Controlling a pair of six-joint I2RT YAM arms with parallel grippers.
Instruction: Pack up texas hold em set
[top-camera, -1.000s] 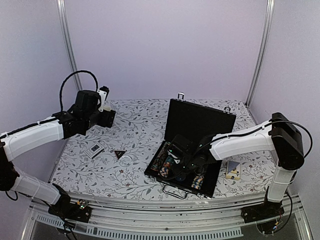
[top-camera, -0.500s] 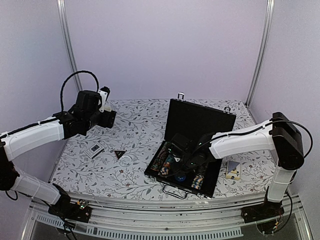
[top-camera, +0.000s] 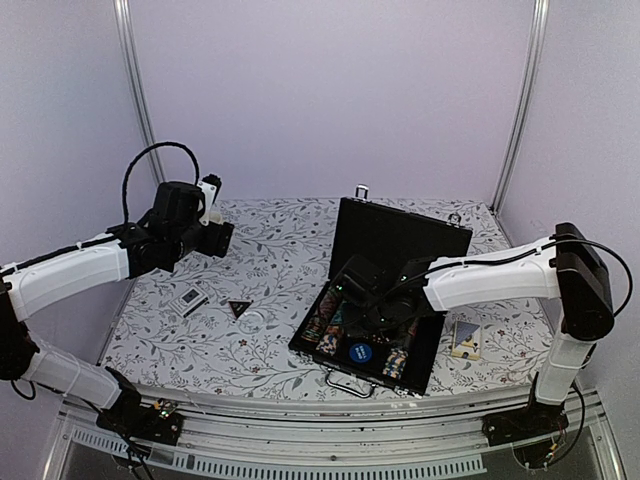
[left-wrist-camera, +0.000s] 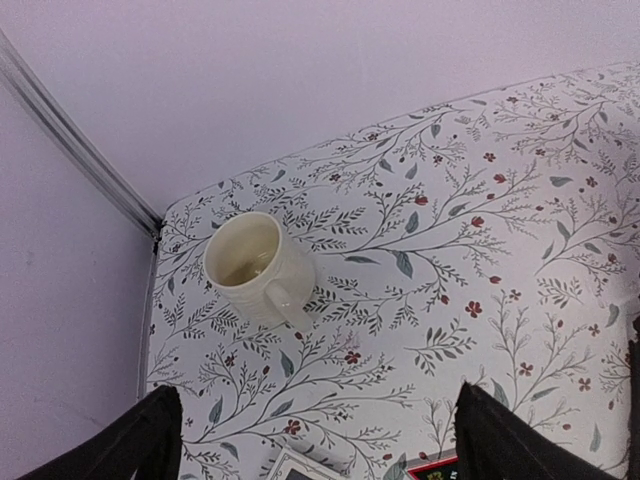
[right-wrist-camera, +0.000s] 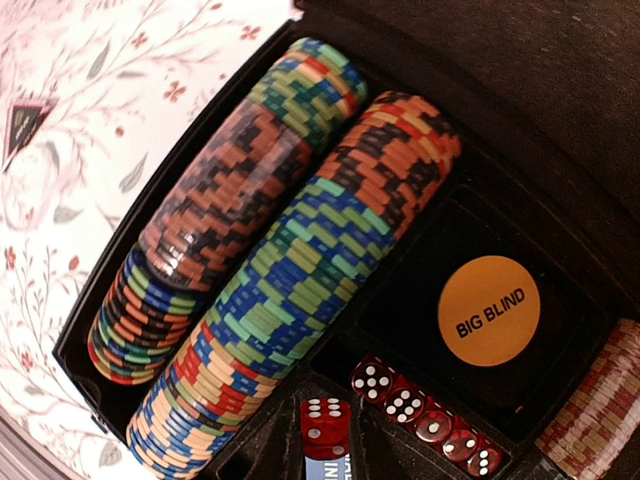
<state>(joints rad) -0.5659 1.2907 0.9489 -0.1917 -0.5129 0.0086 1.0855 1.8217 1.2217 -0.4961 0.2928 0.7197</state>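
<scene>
1. I see the black flat briefcase (top-camera: 400, 240) lying open on the floral bench (top-camera: 270, 250), right of centre, lid up.
2. My right hand (top-camera: 378, 312) is inside it, jaws closed; whether it holds anything, I cannot tell.
3. In its compartments: multicoloured poker chip rows (right-wrist-camera: 300, 250), orange "BIG BLIND" disc (right-wrist-camera: 489, 311), red dice (right-wrist-camera: 420, 415).
4. The black triangle (top-camera: 238, 308) lies on the bench, left of the case.
5. My left hand (top-camera: 215, 238) hovers wide open at back left, over the cream mug (left-wrist-camera: 255, 265).

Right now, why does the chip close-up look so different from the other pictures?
Right wrist view: tablecloth washed out pink, chip rows crisp and warm-toned. Left wrist view: even light, faint shadow beside the mug, claw fingers dark and blurred. Top view: flat lilac light, briefcase interior dim.
</scene>
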